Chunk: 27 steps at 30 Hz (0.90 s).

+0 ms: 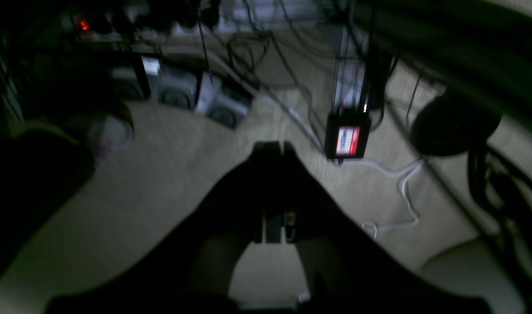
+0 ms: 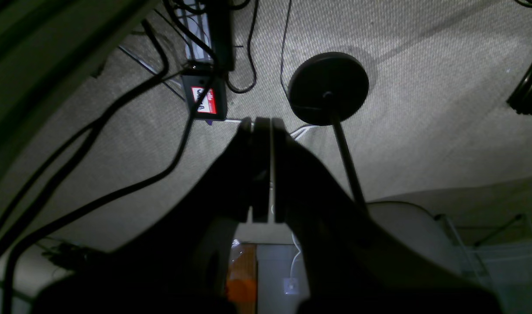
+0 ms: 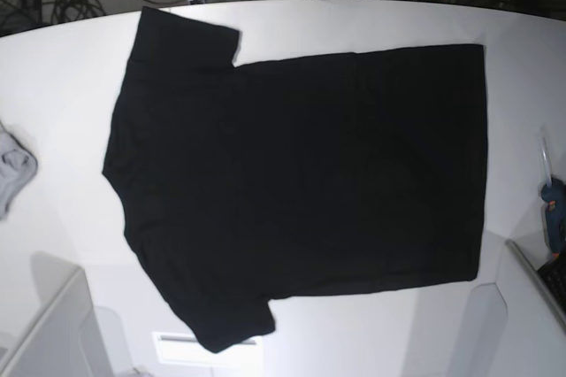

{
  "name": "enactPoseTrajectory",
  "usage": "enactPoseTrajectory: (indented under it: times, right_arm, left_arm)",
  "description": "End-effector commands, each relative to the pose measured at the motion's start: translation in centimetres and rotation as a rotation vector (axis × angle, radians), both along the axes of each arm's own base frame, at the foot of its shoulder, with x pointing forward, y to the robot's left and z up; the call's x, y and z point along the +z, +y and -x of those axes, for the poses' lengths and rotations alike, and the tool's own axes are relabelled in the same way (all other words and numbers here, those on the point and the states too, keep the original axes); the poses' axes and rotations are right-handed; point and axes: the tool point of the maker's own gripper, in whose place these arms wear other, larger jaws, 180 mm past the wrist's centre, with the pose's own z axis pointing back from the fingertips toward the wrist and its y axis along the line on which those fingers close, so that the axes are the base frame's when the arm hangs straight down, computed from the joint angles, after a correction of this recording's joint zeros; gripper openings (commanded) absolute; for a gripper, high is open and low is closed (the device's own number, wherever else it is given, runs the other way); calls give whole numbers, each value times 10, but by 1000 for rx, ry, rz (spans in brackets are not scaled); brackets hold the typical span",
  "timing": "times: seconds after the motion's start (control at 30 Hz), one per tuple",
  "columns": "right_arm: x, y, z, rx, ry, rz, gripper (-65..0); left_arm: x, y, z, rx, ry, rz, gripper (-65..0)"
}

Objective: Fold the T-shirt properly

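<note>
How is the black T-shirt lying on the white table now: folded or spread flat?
Spread flat. The T-shirt lies unfolded on the table, both sleeves out.

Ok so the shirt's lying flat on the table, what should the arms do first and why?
Probably bring one arm down over a sleeve of the T-shirt. It lies spread flat and unfolded on the table, and both grippers show at the top edge of the base view; both wrist cameras see only floor.

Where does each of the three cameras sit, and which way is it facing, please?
Left wrist: behind the shut left gripper, facing beige carpet and a red-labelled black box.
Right wrist: behind the shut right gripper, facing carpet, that box and a round black stand base.
Base: overhead, facing the flat black short-sleeved T-shirt on the white table; both grippers show at the top edge.
</note>
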Motion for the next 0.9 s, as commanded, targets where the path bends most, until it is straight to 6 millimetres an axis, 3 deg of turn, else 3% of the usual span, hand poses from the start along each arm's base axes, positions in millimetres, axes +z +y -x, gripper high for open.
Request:
enactPoseTrajectory:
  times: [0.0, 0.2, 0.3, 0.43, 0.5, 0.63, 0.7, 0.77, 0.87]
  right_arm:
    - [0, 3, 5, 2, 12, -3, -650]
    - [0, 2, 6, -1, 14, -2, -650]
    - [1, 0, 16, -3, 28, 1, -650]
    - [1, 0, 15, -5, 27, 1, -641]
    - [1, 3, 16, -5, 28, -3, -573]
    - [1, 5, 22, -3, 37, -8, -303]
    - [2, 5, 31, 3, 44, -8, -228]
    - [1, 3, 28, 2, 19, -6, -240]
    - [2, 0, 28, 2, -10, -1, -360]
  left_arm:
    - [0, 3, -1, -4, 1, -8, -647]
    - [0, 3, 3, 0, 1, -9, -650]
    - [1, 4, 11, -5, 10, -10, -650]
    - [2, 9, 3, -11, -36, -16, -647]
    - [2, 8, -2, -7, -59, -15, -647]
    - [2, 8, -6, -9, -68, -15, -645]
    - [2, 8, -7, -9, -68, -13, -643]
    - [3, 8, -7, -5, -74, -13, -643]
    - [3, 9, -6, -5, -74, -14, -587]
